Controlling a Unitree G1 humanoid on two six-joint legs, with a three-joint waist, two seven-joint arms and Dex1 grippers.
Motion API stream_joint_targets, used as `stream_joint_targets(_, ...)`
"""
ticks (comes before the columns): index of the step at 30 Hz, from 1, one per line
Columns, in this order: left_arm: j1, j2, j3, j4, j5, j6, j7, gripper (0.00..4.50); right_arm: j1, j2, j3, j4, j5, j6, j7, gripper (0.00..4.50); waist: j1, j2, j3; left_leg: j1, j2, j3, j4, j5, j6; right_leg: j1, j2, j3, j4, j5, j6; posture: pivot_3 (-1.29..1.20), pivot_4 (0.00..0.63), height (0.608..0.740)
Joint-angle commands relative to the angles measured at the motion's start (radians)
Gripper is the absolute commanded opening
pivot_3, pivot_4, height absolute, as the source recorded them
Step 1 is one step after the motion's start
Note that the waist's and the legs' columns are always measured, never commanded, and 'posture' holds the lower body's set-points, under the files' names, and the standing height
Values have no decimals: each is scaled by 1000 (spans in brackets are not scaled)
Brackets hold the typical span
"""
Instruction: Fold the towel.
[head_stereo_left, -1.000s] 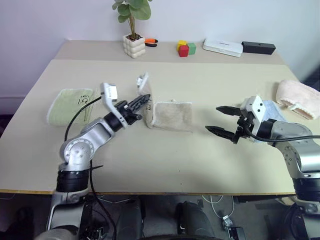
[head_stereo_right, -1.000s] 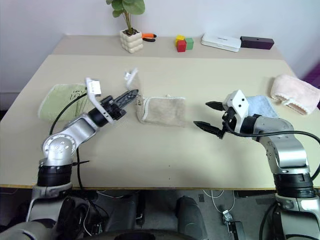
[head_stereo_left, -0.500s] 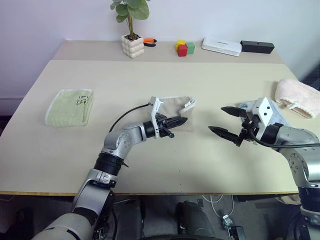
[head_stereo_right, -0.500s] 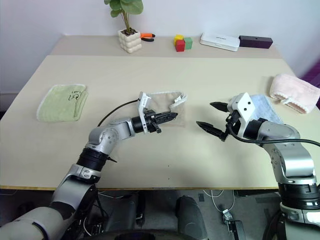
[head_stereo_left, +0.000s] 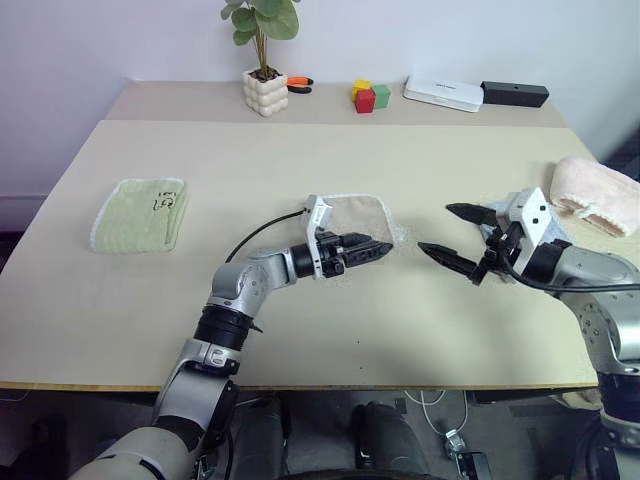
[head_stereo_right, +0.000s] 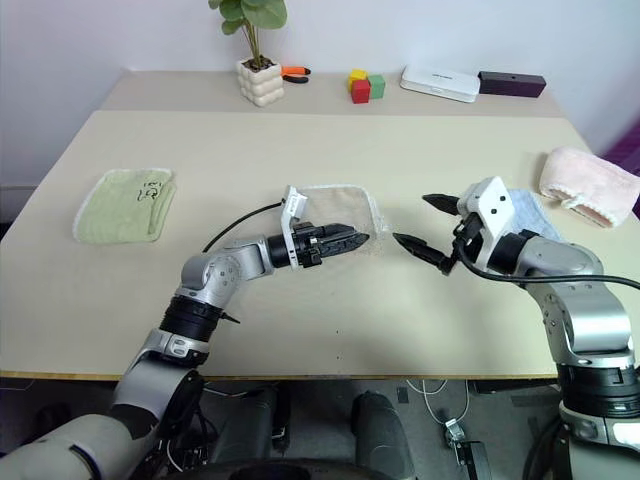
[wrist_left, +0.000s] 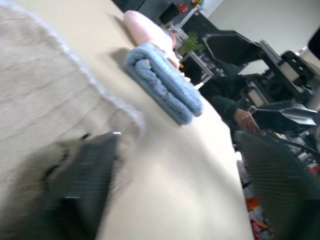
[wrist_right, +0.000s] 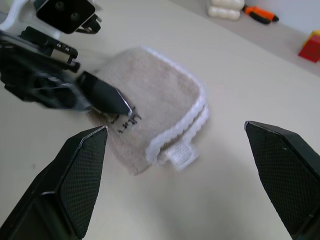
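The towel (head_stereo_left: 358, 213), beige-grey with white corded trim, lies folded on the table (head_stereo_left: 330, 330) at its middle. Its white loop (wrist_right: 179, 155) sticks out at the edge toward my right gripper. My left gripper (head_stereo_left: 382, 250) reaches over the towel's near part from the left, low and level. Its fingers (wrist_left: 82, 182) stand apart, open, and one rests against the cloth. My right gripper (head_stereo_left: 437, 230) hovers just right of the towel, wide open, with nothing between its fingers (wrist_right: 80, 175).
A light green cloth (head_stereo_left: 140, 213) lies at the left. A folded blue cloth (head_stereo_right: 525, 210) and a pink towel (head_stereo_left: 595, 192) lie at the right. A potted plant (head_stereo_left: 265, 90), coloured blocks (head_stereo_left: 370, 97), and white and black boxes line the back. A seated person (wrist_left: 230, 97) is beyond the table.
My left gripper swung the towel's raised left edge over to the right and down, then opened. The towel now lies folded flat. My right gripper stayed about where it was.
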Motion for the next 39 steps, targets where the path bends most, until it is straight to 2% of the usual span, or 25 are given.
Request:
stream_joint_targets(1, 13, 10, 55, -110, -67, 37, -23, 4438, -48, 23, -7, 22, 8, -24, -14, 4500, -1, 0, 0, 0, 0, 0, 0, 0, 0, 0, 0, 0, 0, 0, 0, 0, 150, 735)
stream_joint_targets(5, 6, -1, 143, -149, -94, 23, 49, 4438, -123, 111, -3, 75, -19, -62, -115, 4500, -2, 0, 0, 0, 0, 0, 0, 0, 0, 0, 0, 0, 1, 0, 0, 0, 150, 735)
stream_joint_targets(9, -43, -23, 277, -78, -48, -158, 183, 4438, -202, 312, 67, 92, -90, -49, -342, 4500, -5, 0, 0, 0, 0, 0, 0, 0, 0, 0, 0, 0, 1, 0, 1, 0, 150, 735)
stream_joint_targets(12, -60, -37, 302, -22, -16, -234, 227, 4438, -227, 452, 124, 104, -160, -47, -488, 4500, -2, 0, 0, 0, 1, 0, -1, 0, -1, -1, 1, 0, 2, 1, 1, 0, 150, 735)
stream_joint_targets(15, -79, -70, 330, 37, -7, -271, 289, 3617, -248, 549, 153, 132, -192, -37, -575, 3650, 3, 1, 0, 0, 0, 0, 0, 0, -1, -1, 1, 0, 1, 1, 2, 0, 150, 735)
stream_joint_targets(19, -89, -100, 315, 85, 40, -325, 320, 1544, -275, 594, 185, 182, -236, -49, -624, 1620, 2, 0, 0, -2, -1, 1, 1, 0, 0, 0, -1, 0, 0, 2, 4, 0, 150, 735)
stream_joint_targets(20, -86, -110, 303, 88, 49, -324, 321, 1175, -284, 608, 186, 200, -245, -54, -645, 1201, 0, 0, 0, -2, -1, 1, 1, 0, 0, 0, -1, 0, 0, 2, 4, 0, 150, 735)
stream_joint_targets(22, -81, -126, 266, 91, 81, -333, 315, 36, -295, 629, 184, 227, -257, -62, -672, 34, -2, 0, 0, -2, -1, 1, 1, 0, 1, 0, 0, 0, 0, 2, 4, 0, 150, 735)
stream_joint_targets(29, -62, -130, 196, 111, 168, -344, 328, 36, -251, 643, 216, 292, -303, -67, -684, 34, -6, 1, 0, -1, 0, 1, 0, 0, 0, -1, 1, 0, 1, 2, 4, 0, 150, 735)
stream_joint_targets(35, -55, -96, 160, 186, 264, -364, 355, 36, -210, 642, 221, 350, -353, -55, -733, 34, -7, 1, 0, -1, 0, 1, 0, 0, 0, -1, 1, 0, 1, 2, 4, 0, 150, 735)
stream_joint_targets(39, -61, -79, 191, 227, 272, -364, 378, 36, -217, 616, 195, 359, -378, -58, -772, 34, -6, 1, 0, -1, 0, 0, 0, 0, 0, -1, 0, 0, 1, 2, 4, 0, 150, 735)
